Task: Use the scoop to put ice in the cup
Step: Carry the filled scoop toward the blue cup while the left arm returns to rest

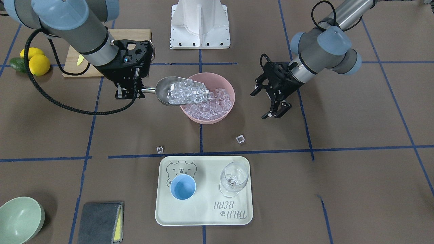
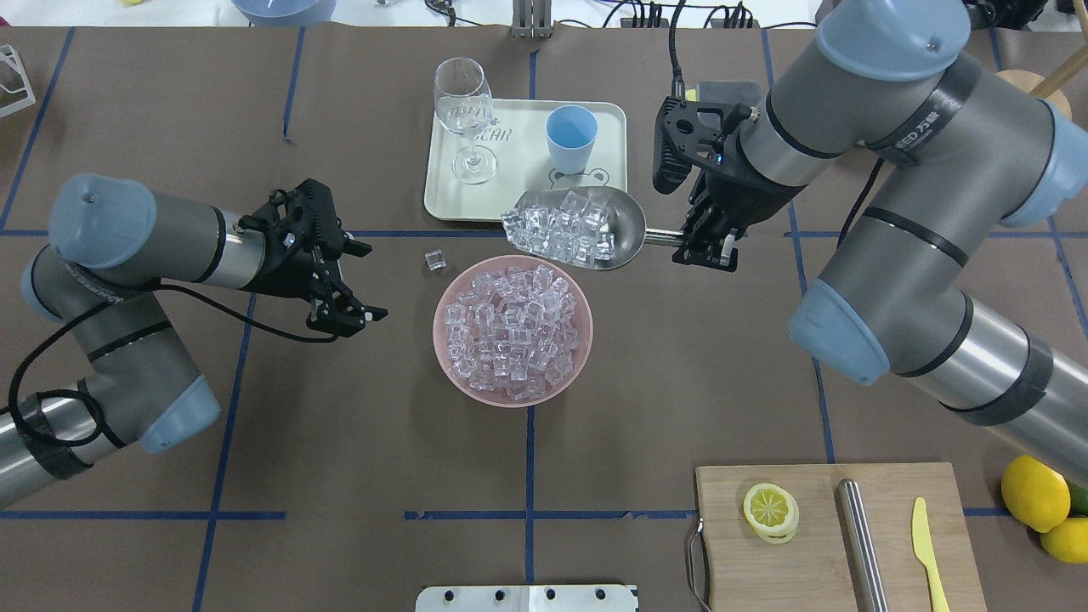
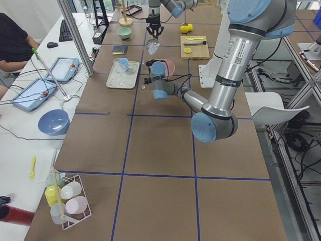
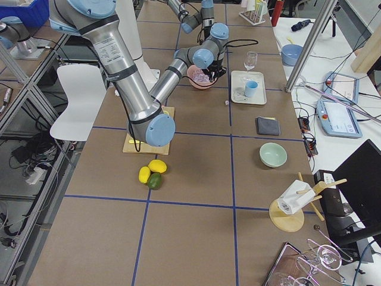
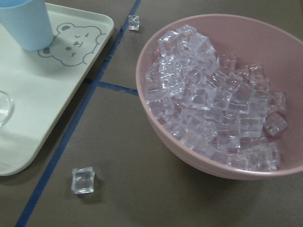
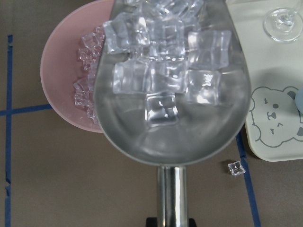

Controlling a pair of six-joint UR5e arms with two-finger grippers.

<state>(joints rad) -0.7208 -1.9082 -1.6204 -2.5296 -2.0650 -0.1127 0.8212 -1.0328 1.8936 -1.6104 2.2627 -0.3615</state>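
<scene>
The right gripper (image 2: pixel 699 245), pinching the scoop (image 2: pixel 627 228) by its rod, should carry the heaped ice (image 2: pixel 563 228) level until over the cup (image 2: pixel 571 136).

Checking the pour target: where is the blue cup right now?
In the overhead view the cup stands upright on the cream tray, right of the wine glass, just beyond the loaded scoop.

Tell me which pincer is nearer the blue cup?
Right. The right pincer, holding the scoop, is just off the tray bearing the cup; the left pincer hangs beyond the pink bowl.
</scene>
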